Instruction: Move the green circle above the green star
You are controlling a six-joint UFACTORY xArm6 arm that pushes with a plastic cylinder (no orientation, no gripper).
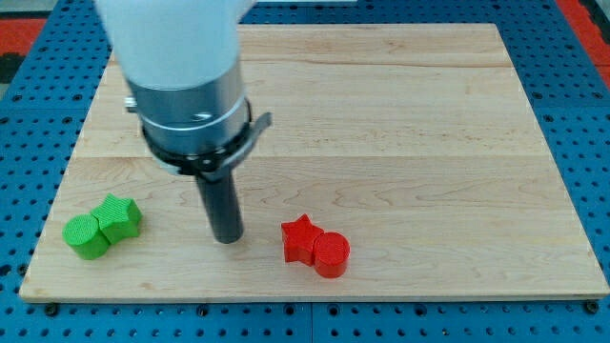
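Note:
The green circle (86, 236) lies near the board's bottom left corner. The green star (119, 217) touches it on its upper right side. My tip (227, 238) rests on the board to the right of the green pair, with a clear gap between it and the green star. It is to the left of the red star (300, 238). The arm's white and grey body hides the board's top left part.
A red star and a red circle (332, 254) touch each other at the bottom centre, right of my tip. The wooden board (400, 124) lies on a blue pegboard surface (581, 114); its bottom edge is close below the blocks.

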